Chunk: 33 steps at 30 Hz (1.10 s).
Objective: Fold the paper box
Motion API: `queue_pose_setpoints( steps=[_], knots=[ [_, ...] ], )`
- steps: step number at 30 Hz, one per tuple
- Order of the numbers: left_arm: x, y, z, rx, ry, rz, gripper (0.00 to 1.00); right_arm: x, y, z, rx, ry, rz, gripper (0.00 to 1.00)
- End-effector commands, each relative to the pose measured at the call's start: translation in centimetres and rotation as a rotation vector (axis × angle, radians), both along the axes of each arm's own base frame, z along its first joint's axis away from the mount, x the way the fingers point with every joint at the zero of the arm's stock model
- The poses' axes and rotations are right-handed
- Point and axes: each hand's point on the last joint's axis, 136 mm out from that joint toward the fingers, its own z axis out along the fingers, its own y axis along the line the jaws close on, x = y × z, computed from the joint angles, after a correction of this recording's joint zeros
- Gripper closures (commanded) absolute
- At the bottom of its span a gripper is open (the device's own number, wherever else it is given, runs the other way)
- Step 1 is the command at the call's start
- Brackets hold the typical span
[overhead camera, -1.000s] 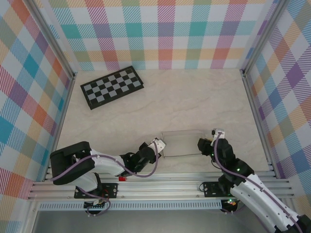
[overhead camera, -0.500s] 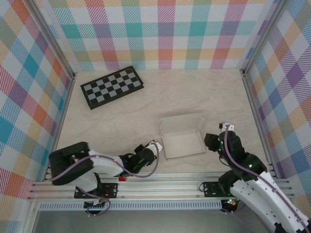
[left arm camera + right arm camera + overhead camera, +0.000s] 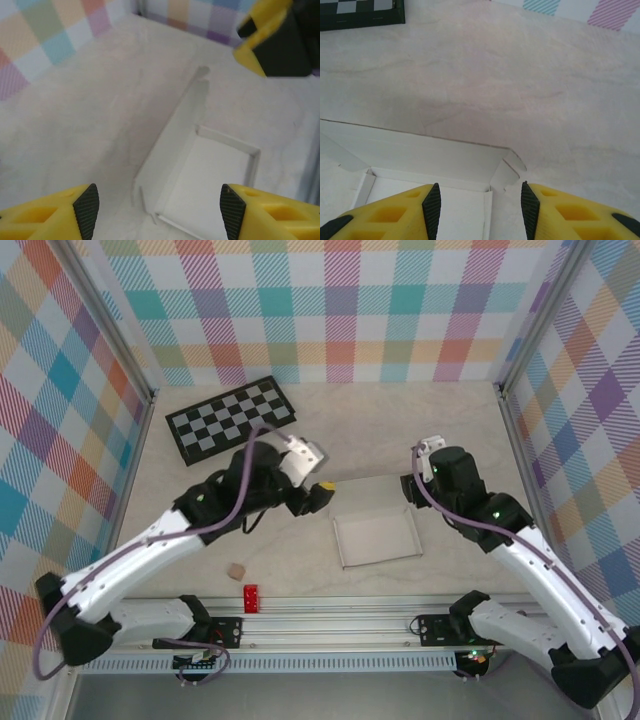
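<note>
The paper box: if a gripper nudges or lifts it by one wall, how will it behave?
The paper box looks like thin card with low walls, so it is probably light and would likely slide on the smooth table rather than tip. Its open lid flap hangs from one crease, so it would probably flop when lifted.

We carry two arms, left arm [image 3: 150,550] and right arm [image 3: 545,575]: white shells, black joints, purple cables [image 3: 244,465]; yellow fingers [image 3: 42,217], black pads [image 3: 86,205].

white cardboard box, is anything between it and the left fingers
Nothing visible does: in the left wrist view the open left fingers frame the shallow white cardboard box directly, with only open space between.
</note>
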Motion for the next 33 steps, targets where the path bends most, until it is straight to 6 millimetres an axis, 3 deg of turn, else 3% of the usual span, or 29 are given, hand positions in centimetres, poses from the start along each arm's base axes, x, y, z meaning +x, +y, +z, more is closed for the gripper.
queue_pose_setpoints(
  steps=[1,6,11,17,22,26,29,33],
  knots=[
    [-2.9,-1.2,-5.8,0.214,0.205,-0.252,0.3,0.0,-0.5,0.2,-0.037,0.01,0.04,0.51],
    [-0.4,-4.6,-7.8,0.349,0.28,-0.356,0.27,-0.3,-2.2,-1.1,0.028,0.046,-0.017,0.51],
    [1.8,-7.5,-9.5,0.412,0.343,-0.4,0.33,-0.7,-4.2,-2.3,0.093,0.065,-0.091,0.52],
    [2.3,-9.8,-10.7,0.491,0.318,-0.453,0.41,-0.5,-3.6,-4.3,0.189,0.129,-0.103,0.53],
    [3.4,-10.1,-11.0,0.577,0.239,-0.435,0.42,-0.3,-3.2,-5.7,0.218,0.163,-0.102,0.53],
    [4.8,-9.3,-9.0,0.57,0.196,-0.413,0.39,-0.2,-3.1,-5.3,0.229,0.149,-0.095,0.53],
    [5.1,-9.6,-7.7,0.504,0.213,-0.42,0.31,-0.2,-3.0,-5.2,0.236,0.144,-0.095,0.53],
    [5.5,-10.2,-9.1,0.509,0.251,-0.412,0.28,-0.1,-3.0,-5.5,0.243,0.149,-0.098,0.53]
  ],
)
